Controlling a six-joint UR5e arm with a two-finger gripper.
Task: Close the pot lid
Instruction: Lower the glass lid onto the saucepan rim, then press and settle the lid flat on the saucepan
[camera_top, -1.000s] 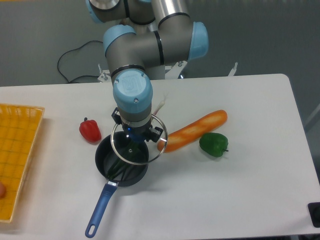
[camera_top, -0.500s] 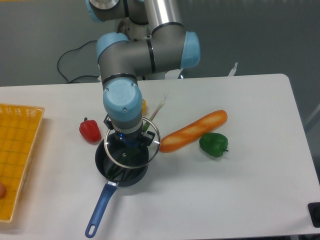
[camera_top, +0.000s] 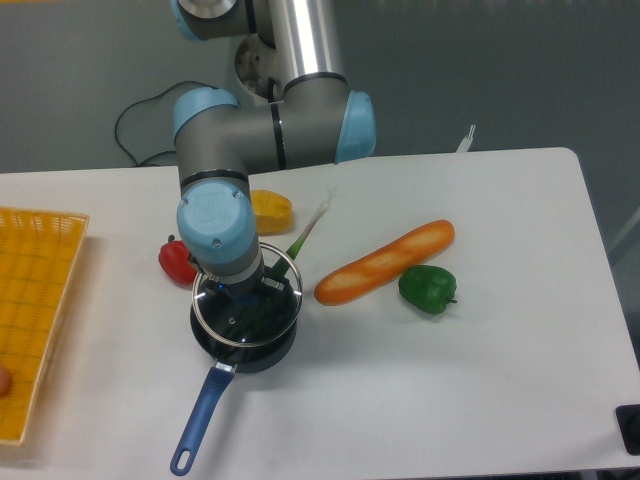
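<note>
The pot is a small dark saucepan with a long blue handle pointing toward the front left. Right above it hangs the pot lid, a clear glass disc with a thin metal rim, nearly lined up with the pot's rim. My gripper points straight down at the lid's centre and is shut on the lid; the knob and the fingertips are hidden under the wrist. I cannot tell whether the lid touches the pot.
A red pepper lies just left of the pot, a yellow pepper behind it. A green stalk, a long bread loaf and a green pepper lie to the right. A yellow basket sits at the left edge.
The gripper has carried the lid leftward, from over the pot's right side to nearly centred above it. The yellow pepper behind the arm has come into view.
</note>
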